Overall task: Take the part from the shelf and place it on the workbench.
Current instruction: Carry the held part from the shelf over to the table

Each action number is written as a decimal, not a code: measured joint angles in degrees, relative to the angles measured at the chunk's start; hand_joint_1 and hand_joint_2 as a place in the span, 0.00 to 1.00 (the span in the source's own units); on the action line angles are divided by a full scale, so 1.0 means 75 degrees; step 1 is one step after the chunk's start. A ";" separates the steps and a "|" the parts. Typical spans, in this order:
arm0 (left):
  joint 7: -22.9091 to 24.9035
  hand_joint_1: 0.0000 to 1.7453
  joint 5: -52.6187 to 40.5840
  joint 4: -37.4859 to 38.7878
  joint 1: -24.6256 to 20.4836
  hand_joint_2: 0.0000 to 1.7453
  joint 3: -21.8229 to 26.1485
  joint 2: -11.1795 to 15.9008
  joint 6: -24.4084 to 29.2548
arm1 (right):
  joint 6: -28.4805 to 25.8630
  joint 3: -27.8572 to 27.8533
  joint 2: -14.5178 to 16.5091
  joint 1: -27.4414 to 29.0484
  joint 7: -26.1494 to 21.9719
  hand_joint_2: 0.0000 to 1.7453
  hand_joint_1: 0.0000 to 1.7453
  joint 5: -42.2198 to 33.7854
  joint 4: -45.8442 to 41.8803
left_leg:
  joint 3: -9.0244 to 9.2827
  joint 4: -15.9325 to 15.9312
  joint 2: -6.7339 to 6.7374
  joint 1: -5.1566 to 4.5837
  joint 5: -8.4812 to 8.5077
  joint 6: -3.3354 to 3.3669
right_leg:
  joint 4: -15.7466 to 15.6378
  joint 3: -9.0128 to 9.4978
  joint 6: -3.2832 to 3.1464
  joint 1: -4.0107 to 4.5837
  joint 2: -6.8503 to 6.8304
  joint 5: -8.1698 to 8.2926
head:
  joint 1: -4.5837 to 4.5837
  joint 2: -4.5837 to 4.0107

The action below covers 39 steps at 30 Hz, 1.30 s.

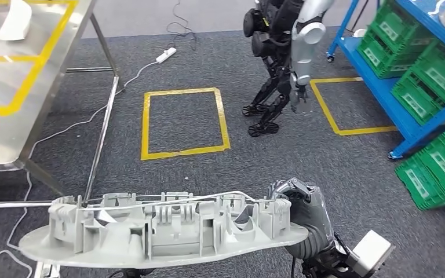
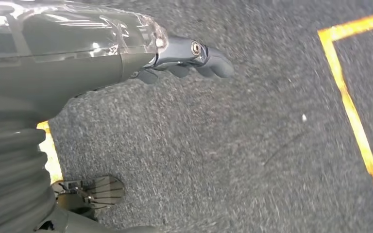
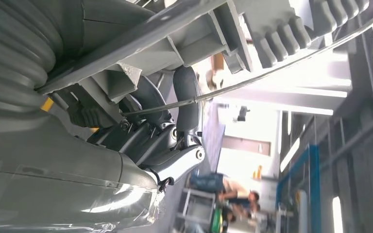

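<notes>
The long grey plastic part [image 1: 156, 229], ribbed and with a thin wire along its top, lies level across the bottom of the head view. My right hand [image 1: 301, 214] grips its right end. In the right wrist view the dark fingers [image 3: 187, 97] wrap around the part's ribbed edge [image 3: 252, 24]. The steel workbench [image 1: 11, 116], marked with yellow tape, stands at the upper left, close to the part. My left hand [image 2: 184, 56] hangs over the carpet with its fingers loosely extended and holds nothing.
A white piece [image 1: 14, 20] lies on the workbench. A blue shelf [image 1: 382, 81] with green crates [image 1: 434, 75] lines the right side. Another humanoid robot [image 1: 284, 58] stands ahead beside a yellow floor square [image 1: 185, 121]. A power strip [image 1: 166, 55] and cables lie on the carpet. A person [image 3: 223, 187] is far off.
</notes>
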 joint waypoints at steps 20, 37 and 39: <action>0.0098 0.00 -0.0052 -0.0001 0.0066 1.00 -0.0256 0.0001 0.0023 | 0.0155 -0.0004 0.0028 0.0060 -0.0257 1.00 1.00 -0.0622 0.0122 | 0.0032 0.0002 -0.0460 -0.0129 -0.0017 0.0057 | -0.1746 0.0546 -0.0306 0.0238 0.0656 0.1205 | 0.0059 0.0000; 0.0199 0.00 0.0067 -0.0001 0.0064 1.00 -0.0605 0.0037 0.0158 | 0.0283 -0.0011 0.0025 0.0087 -0.0326 1.00 1.00 -0.0734 0.0266 | -0.0160 -0.0120 -0.0223 -0.0080 0.0335 -0.0062 | -0.1893 0.1010 -0.0248 0.0195 0.0373 0.0967 | 0.0152 0.0000; 0.0201 0.00 0.0074 -0.0003 0.0059 1.00 -0.0635 0.0036 0.0163 | 0.0292 -0.0012 0.0025 0.0094 -0.0343 1.00 1.00 -0.0750 0.0264 | -0.0197 -0.0133 -0.0332 -0.0073 0.0430 -0.0158 | -0.1949 0.0978 -0.0324 0.0211 0.0265 0.1031 | 0.0147 0.0000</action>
